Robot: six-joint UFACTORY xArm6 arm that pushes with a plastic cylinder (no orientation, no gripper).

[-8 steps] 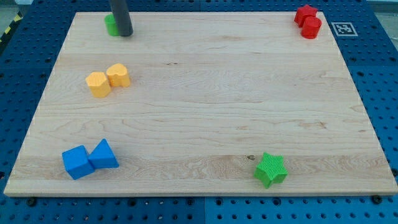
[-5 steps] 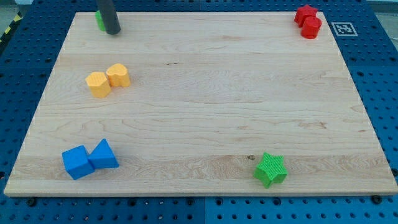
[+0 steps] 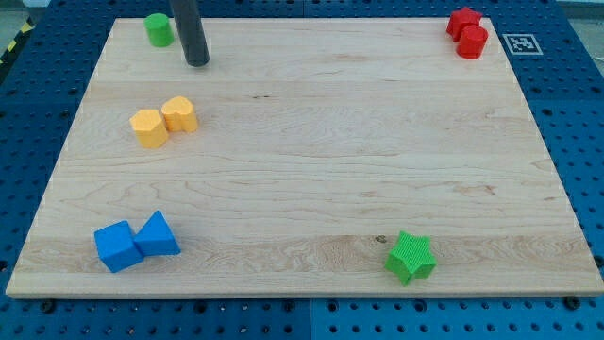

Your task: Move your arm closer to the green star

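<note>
The green star (image 3: 411, 257) lies near the board's bottom edge, right of centre. My tip (image 3: 197, 62) is at the top left of the board, far from the star, up and to the view's left of it. A small green cylinder (image 3: 158, 29) stands just left of and above the tip, apart from it.
A yellow pair (image 3: 163, 121), one hexagonal and one rounded block, sits below the tip. A blue cube (image 3: 117, 246) and a blue triangular block (image 3: 158, 234) touch at the bottom left. Two red blocks (image 3: 467, 32) sit at the top right corner of the wooden board (image 3: 311, 142).
The tip went left, pushing the green cylinder up and left, then came back right and down. The cylinder now stands uncovered. The other blocks have not moved.
</note>
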